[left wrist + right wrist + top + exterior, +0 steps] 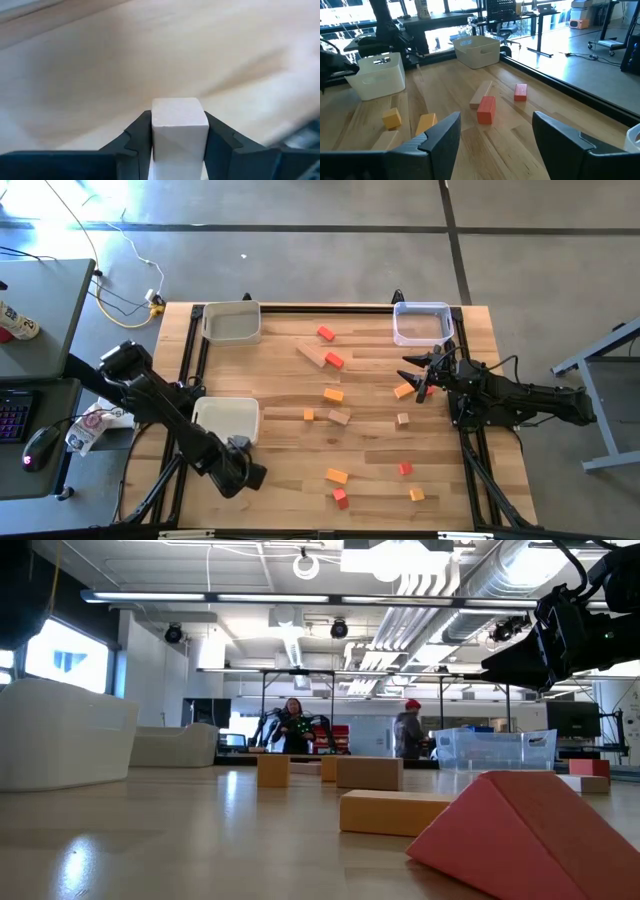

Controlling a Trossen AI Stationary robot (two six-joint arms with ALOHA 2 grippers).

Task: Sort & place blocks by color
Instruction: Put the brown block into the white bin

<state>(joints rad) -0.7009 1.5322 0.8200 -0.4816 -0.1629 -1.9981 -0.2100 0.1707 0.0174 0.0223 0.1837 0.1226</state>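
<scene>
On the table [300,450], blocks [333,394] lie between three bins [232,321].

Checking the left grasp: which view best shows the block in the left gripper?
Left wrist view: the pale block sits between the left gripper fingers, which press both its sides. In the high view the arm hides the block. Low and right wrist views don't show it.

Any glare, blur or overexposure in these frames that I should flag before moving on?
Left wrist view: the table is motion-smeared, and the pale block between the left gripper jaws looks washed out. Low view: the red wedge looms soft up close, with ceiling lights mirrored in the tabletop. High view: sun glare on the floor at top left. Right wrist view: bright windows, table evenly lit.
</scene>
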